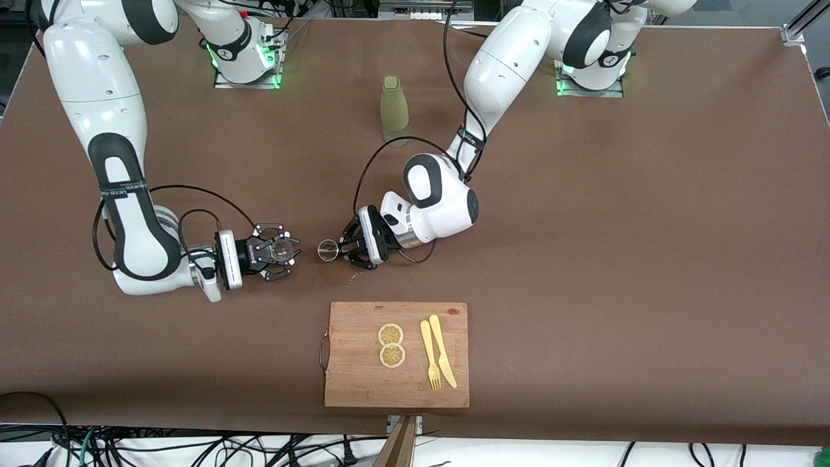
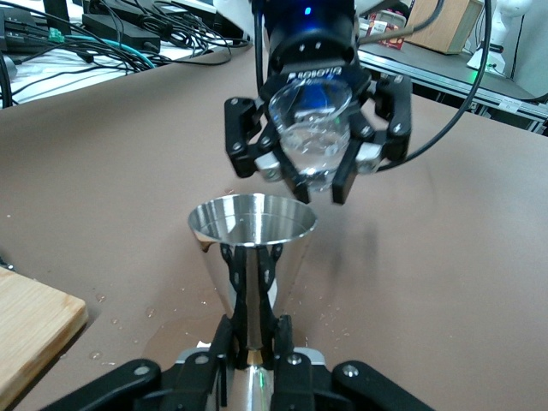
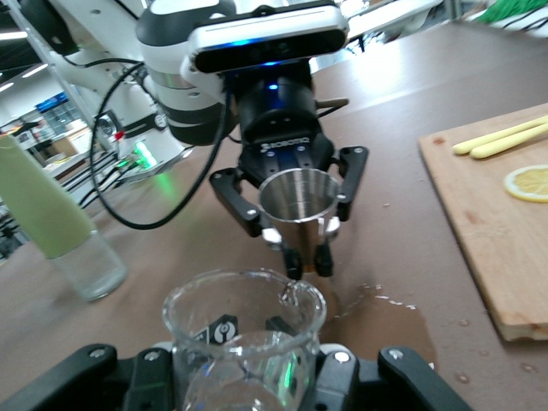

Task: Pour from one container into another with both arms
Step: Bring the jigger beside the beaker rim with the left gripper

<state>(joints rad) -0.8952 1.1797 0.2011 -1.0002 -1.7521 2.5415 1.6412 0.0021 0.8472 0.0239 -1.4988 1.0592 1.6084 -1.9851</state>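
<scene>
Silver jigger (image 1: 327, 250) clamped in left tool (image 1: 343, 250) — facing glass cup (image 1: 283, 250) clamped in right tool (image 1: 285, 254).

Glass cup (image 3: 244, 330) in right tool (image 3: 248, 377), facing jigger (image 3: 297, 210) in left tool (image 3: 295, 227).

We see the jigger (image 1: 327, 250) beside the cup (image 1: 283, 250), both farther than the board (image 1: 397, 389). On the board lie lemon slices (image 1: 391, 344), fork (image 1: 428, 353) and knife (image 1: 442, 350).
</scene>
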